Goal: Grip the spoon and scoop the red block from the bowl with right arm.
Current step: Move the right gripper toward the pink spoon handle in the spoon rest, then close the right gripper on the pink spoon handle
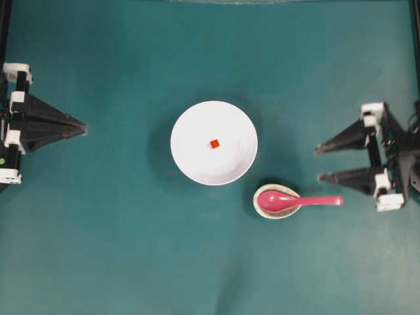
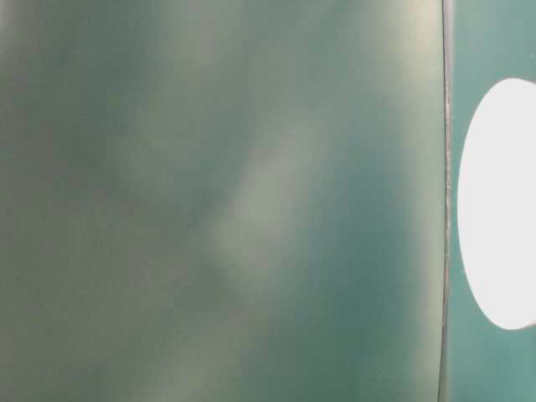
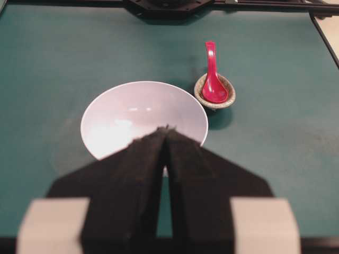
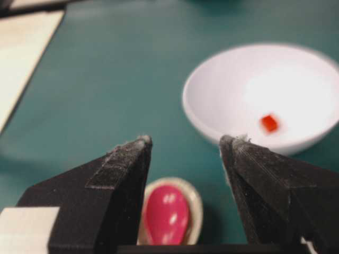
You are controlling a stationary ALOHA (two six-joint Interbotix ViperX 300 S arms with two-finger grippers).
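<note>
Overhead view: we see the spoon (image 1: 292, 201) lying level, its long axis running left to right.
Its scoop sits in the speckled spoon rest (image 1: 276, 210), handle pointing at the right gripper (image 1: 317, 163), whose fingers are spread wide and empty. Beside it, the white bowl (image 1: 197, 164) holds the red block (image 1: 214, 144). Left gripper's (image 1: 84, 127) fingers are pressed together, well away.
</note>
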